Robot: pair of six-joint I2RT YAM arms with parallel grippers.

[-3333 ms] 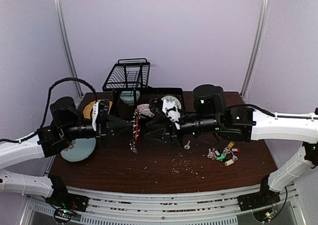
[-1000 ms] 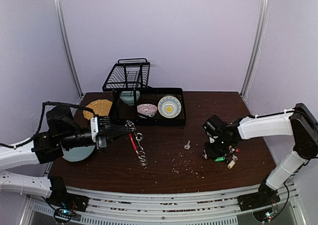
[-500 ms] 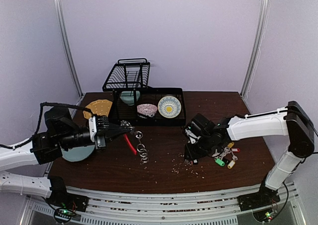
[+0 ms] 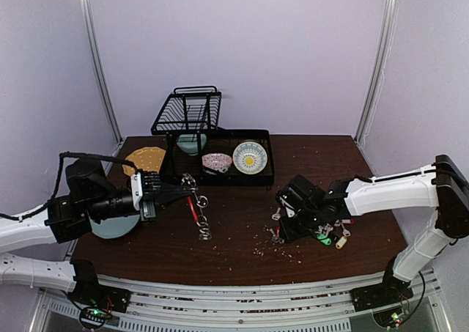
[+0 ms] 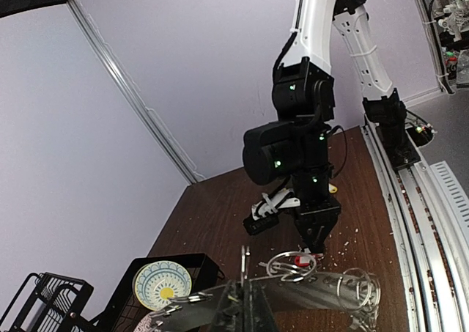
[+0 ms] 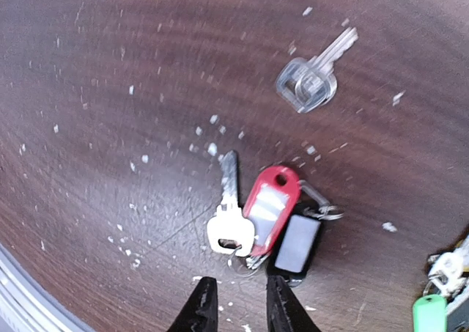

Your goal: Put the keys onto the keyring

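My left gripper is shut on the keyring and holds it above the table, red arc and split rings hanging down. In the left wrist view the grey hoop crosses in front of my closed fingers. My right gripper is open, low over the table. In the right wrist view its tips hover just short of a silver key joined to a red tag and a black tag. The other tagged keys lie to its right.
A lone clear-headed key lies on the table, also in the top view. A black dish rack with a patterned plate stands at the back. A blue plate and a tan mat lie left. Crumbs dot the table.
My right gripper moved left from the key cluster to the table's middle; a key with red and black tags now lies there. The keyring swung slightly in my left gripper.
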